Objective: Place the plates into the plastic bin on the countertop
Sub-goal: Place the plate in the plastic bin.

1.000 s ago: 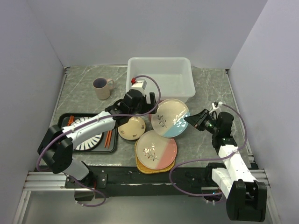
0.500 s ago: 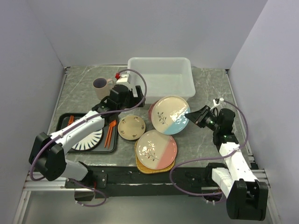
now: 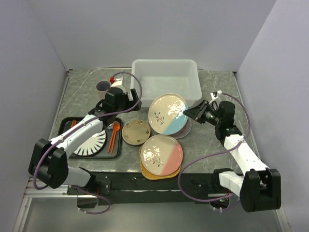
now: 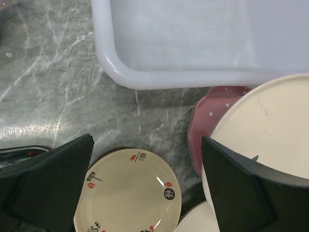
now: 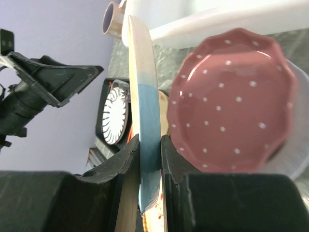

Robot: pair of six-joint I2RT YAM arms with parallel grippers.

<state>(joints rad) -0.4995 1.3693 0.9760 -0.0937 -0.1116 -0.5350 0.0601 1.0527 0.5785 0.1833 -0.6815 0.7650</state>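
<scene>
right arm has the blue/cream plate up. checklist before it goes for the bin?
1. Grip: right gripper jaws shut on the rim of the cream-and-blue plate: ok.
2. Plate apart from the red dotted plate under it: ok in the right wrist view.
3. Room in the plastic bin: nothing seen inside, ok.
4. Left gripper out of the path: open, off the bin's left corner, ok.
5. Plate high enough to pass the bin's near rim: cannot tell.
</scene>
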